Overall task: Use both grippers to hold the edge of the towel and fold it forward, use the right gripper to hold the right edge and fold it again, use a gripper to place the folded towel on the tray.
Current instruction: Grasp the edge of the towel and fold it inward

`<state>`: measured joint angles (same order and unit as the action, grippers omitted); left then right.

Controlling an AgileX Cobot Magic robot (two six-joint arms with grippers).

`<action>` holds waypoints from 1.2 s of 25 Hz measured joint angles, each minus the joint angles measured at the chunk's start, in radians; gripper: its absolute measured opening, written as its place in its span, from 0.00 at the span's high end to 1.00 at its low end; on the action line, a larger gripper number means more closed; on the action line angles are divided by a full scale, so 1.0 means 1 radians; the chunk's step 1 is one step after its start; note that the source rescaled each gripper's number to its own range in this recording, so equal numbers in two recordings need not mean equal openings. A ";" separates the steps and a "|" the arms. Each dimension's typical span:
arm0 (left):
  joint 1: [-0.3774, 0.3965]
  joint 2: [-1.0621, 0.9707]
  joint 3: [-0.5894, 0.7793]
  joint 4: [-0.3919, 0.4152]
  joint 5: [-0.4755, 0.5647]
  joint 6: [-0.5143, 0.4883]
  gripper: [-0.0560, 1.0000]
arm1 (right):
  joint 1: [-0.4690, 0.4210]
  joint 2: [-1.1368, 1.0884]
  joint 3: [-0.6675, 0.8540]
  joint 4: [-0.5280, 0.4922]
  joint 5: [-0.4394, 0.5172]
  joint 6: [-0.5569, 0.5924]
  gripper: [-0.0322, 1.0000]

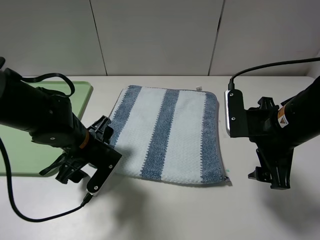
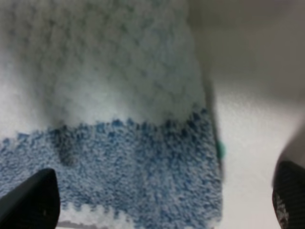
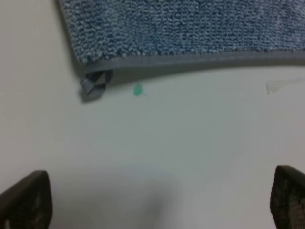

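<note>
A blue-and-white striped towel (image 1: 167, 132) lies spread flat on the white table. My left gripper (image 1: 72, 172) hovers at the towel's front left corner, which the arm hides in the high view. In the left wrist view the open left gripper (image 2: 159, 205) straddles that blue-striped towel corner (image 2: 119, 162). My right gripper (image 1: 270, 179) is open and empty over bare table, to the right of the towel's front right corner. In the right wrist view the right gripper (image 3: 157, 200) sits apart from the towel's blue edge (image 3: 190, 28). The green tray (image 1: 20, 150) lies at the far left.
A small fabric loop (image 3: 95, 86) sticks out at the towel's corner, with a green dot (image 3: 137, 89) on the table beside it. Black cables run from both arms, one looping over the table front left (image 1: 30, 215). A grey panelled wall stands behind the table.
</note>
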<state>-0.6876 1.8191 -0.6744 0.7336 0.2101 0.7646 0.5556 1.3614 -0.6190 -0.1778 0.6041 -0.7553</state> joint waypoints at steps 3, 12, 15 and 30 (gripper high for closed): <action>0.000 0.000 0.000 0.004 -0.041 0.001 0.11 | 0.000 0.000 0.000 0.000 0.000 0.000 0.00; 0.000 0.000 0.000 0.004 -0.092 0.001 0.11 | 0.000 0.000 0.000 0.000 -0.035 -0.003 0.00; 0.000 0.000 0.000 0.004 -0.090 0.001 0.11 | 0.000 0.000 0.000 0.000 -0.056 -0.003 0.00; 0.000 0.001 -0.003 0.002 -0.084 0.001 0.11 | 0.000 0.109 0.001 0.000 -0.138 -0.003 0.00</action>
<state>-0.6876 1.8197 -0.6778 0.7359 0.1260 0.7656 0.5556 1.4702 -0.6179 -0.1778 0.4664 -0.7587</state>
